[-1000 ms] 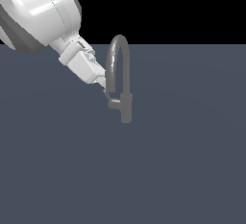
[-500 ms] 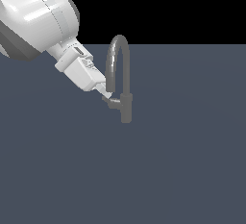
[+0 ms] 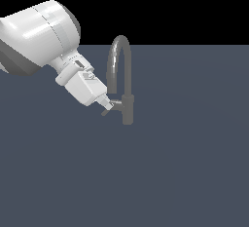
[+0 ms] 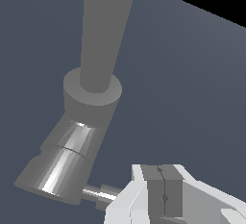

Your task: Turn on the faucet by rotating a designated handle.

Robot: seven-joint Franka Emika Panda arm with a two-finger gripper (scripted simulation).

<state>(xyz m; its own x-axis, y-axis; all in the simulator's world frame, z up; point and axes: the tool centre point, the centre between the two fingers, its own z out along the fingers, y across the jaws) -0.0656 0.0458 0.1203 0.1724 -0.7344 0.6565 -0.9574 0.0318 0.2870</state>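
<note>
Plain grey metal faucet with arched gooseneck spout standing mid-surface. Short stubby grey cylindrical handle jutting from its post toward the exterior view's left. White two-finger gripper set against handle tip, fingers pressed together, presumably to push rather than pinch. Rotation judged under way.
</note>
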